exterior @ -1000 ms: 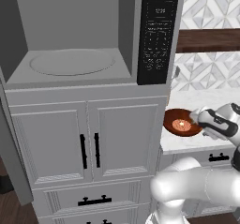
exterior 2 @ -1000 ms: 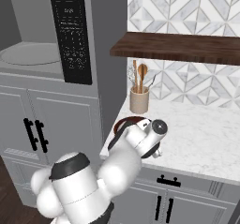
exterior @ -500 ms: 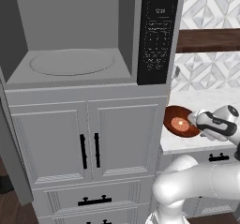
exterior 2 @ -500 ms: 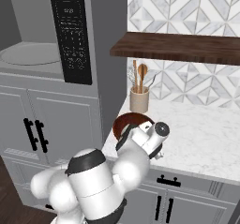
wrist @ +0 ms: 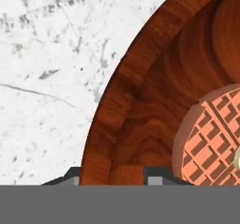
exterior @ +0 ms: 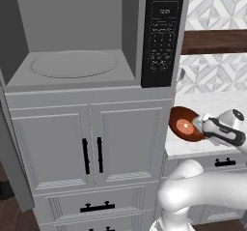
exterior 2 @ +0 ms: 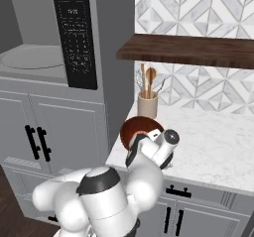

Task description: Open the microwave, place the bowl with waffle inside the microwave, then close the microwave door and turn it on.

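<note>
**Bowl is off the counter and tilting toward the microwave**

Small change vs a sec ago: the bowl with waffle (exterior: 185,124) sits in almost the same place in the left base view, and it's tipped up so I see its inside face-on, w/ the waffle (exterior: 183,125) still at centre. A sec ago it lay a little flatter by the counter edge. So I judge the lift has only just begun — the microwave (exterior: 96,36) is already open, turntable (exterior: 74,64) bare, so next is the swing left and up into the cavity. The door itself I can't make out properly; prob. the dark slab at the far left edge.

The gripper (exterior: 200,124) is clamped on the bowl's rim. In the hand view the fingertips (wrist: 157,175) straddle the rim at the bottom, wood right between them, marble counter (wrist: 47,78) behind.

Arm pose: elbow bulks low in the right base view, forearm reaching up and fwd, wrist (exterior 2: 161,147) bent so the hand points left toward the microwave side. Bowl (exterior 2: 139,132) hangs over the counter's left corner, just in front of the utensil jar (exterior 2: 147,102), apart from it.

Tilt worries me — the waffle could slide if I roll further.
</note>
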